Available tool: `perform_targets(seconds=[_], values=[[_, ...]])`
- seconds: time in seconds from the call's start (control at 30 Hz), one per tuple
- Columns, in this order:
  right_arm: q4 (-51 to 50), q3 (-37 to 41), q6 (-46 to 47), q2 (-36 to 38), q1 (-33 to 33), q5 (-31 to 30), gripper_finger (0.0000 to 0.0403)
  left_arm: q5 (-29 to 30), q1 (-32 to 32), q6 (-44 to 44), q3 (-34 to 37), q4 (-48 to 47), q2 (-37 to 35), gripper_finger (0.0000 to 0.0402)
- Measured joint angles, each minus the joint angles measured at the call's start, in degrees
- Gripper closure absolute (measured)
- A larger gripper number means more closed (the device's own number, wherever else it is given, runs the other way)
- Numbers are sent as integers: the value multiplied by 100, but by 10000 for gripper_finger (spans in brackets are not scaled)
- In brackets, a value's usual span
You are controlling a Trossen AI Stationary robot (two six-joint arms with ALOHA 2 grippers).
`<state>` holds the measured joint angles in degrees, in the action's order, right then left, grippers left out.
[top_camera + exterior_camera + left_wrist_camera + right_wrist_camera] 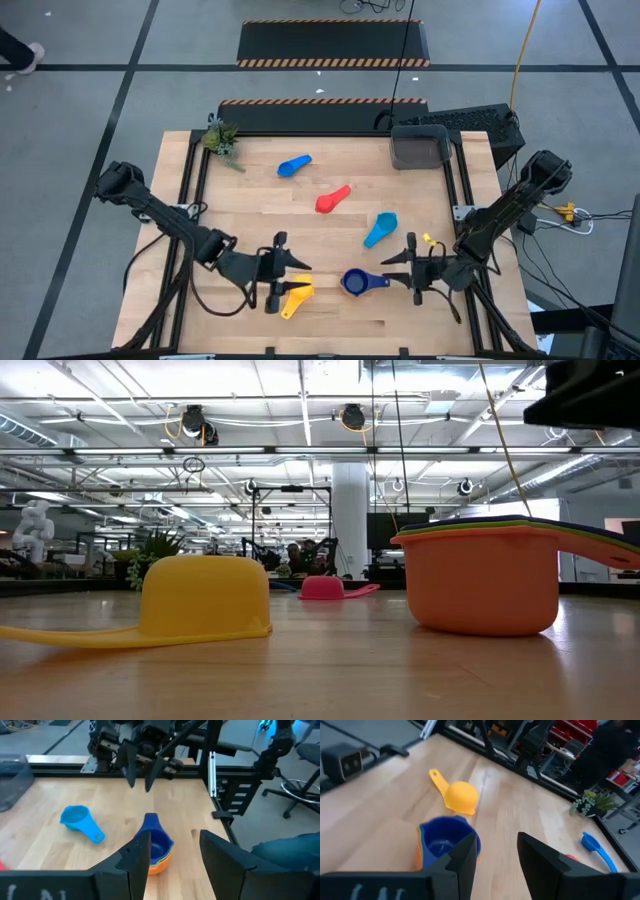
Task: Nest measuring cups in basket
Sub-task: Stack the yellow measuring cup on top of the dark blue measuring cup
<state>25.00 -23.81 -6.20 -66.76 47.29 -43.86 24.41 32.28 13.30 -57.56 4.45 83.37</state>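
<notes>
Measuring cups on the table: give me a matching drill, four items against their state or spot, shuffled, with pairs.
Items:
1. yellow cup
2. navy cup
3. red cup
4. basket

States:
A. holds no cups, at the table's far right corner
B. upside down, rim on the wood
C. top of a nested stack
D. alone near the table's middle

Pairs: 1-B, 2-C, 3-D, 4-A

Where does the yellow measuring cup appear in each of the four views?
High view: yellow cup, bottom centre-left, beside the left tool.
Low view: yellow cup, upside down at left, handle pointing left.
Left wrist view: not in it.
Right wrist view: yellow cup, upside down, upper centre.
Shared landmark: the nested stack with the navy cup on top.
</notes>
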Motion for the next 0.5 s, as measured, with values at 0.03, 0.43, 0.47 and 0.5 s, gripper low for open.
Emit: perform_targets(seconds=[0.03,0.43,0.47,0.5], values=[[1,0,61,40,17,-1,268,63,61,42,0,-29,0,227],[-1,0,890,150,48,31,268,547,1049,592,-4,104,1067,227],[-1,0,938,150,48,36,268,552,1107,636,-4,226,1196,226],[-2,0,992,150,48,36,268,547,1175,636,-4,343,1334,226]])
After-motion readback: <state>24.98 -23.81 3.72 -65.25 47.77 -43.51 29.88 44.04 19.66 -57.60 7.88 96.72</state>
